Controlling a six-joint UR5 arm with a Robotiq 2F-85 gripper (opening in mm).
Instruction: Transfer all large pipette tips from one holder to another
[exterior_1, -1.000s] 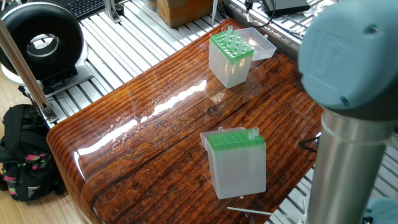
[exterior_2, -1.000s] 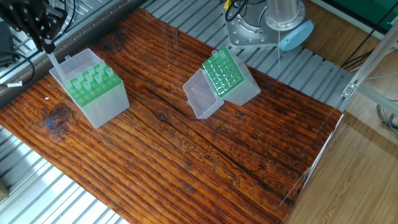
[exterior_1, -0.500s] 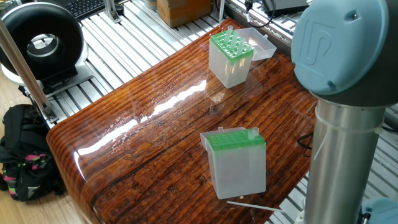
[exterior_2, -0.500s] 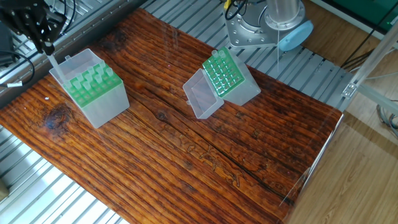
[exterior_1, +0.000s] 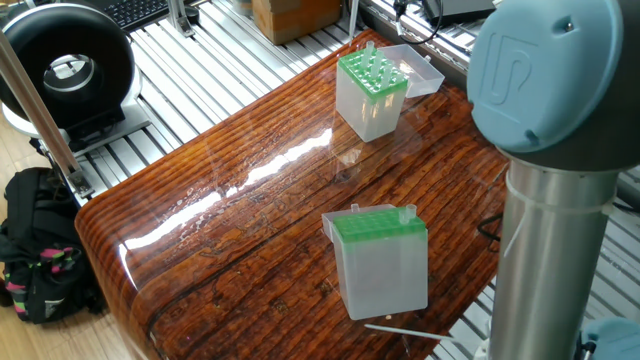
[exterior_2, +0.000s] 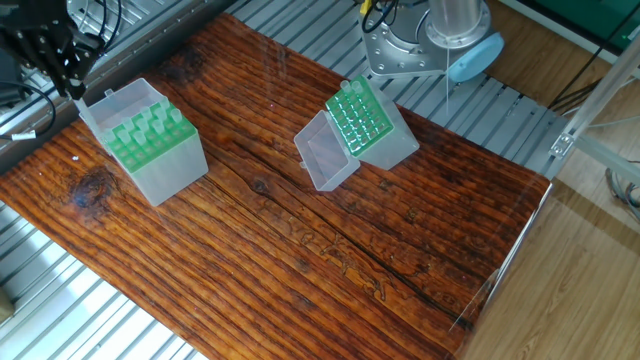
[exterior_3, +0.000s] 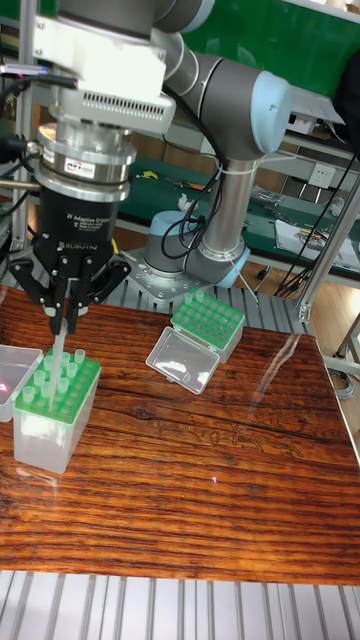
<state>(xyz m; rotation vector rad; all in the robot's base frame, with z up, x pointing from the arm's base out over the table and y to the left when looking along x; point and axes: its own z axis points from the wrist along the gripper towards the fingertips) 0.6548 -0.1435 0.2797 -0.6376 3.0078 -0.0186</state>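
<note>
In the tall fixed view my gripper (exterior_3: 67, 312) hangs over the back corner of the near green-topped holder (exterior_3: 50, 425). Its fingers are pinched together on a large pipette tip (exterior_3: 58, 352), whose lower end reaches down to the rack top. Several more tips (exterior_3: 62, 372) stand in that rack. The other fixed view has the gripper (exterior_2: 66, 72) at the top left, just behind this holder (exterior_2: 150, 150). The second holder (exterior_2: 372, 122) stands mid-table with its clear lid (exterior_2: 322, 160) open. In one fixed view a tip (exterior_1: 407, 213) pokes up at the corner of the near holder (exterior_1: 382, 262).
The arm's grey column and blue elbow (exterior_1: 555, 150) fill the right of one fixed view. A cable tie's end sticks out from the arm by the table edge. Aluminium rails (exterior_2: 60, 300) ring the wooden table (exterior_2: 300, 240). An open clear lid (exterior_3: 10, 375) sits left of the near holder.
The arm's elbow swung left in one fixed view during the first half second, then held. The gripper shifted slightly down over the holder's corner.
</note>
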